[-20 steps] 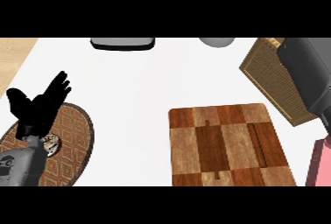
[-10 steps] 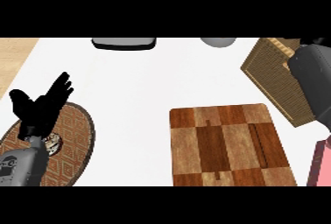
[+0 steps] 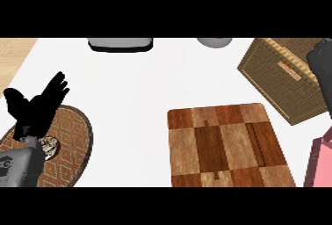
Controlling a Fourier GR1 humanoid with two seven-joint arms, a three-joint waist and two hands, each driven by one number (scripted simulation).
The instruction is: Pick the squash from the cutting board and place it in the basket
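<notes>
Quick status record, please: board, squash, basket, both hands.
cutting board: lower centre-right, nothing on it
squash: not identifiable; an orange strip shows in the basket, cannot tell what it is
basket: upper right, beyond the board's far corner
left hand: open, fingers up, resting at the left above the patterned plate
right hand: at the right edge, over the basket

We see the board (image 3: 224, 147) in front, right of centre. The basket (image 3: 272, 88) sits behind it to the right, just apart. The plate (image 3: 71, 132) is at far left, with the left hand (image 3: 35, 110) over it.
</notes>
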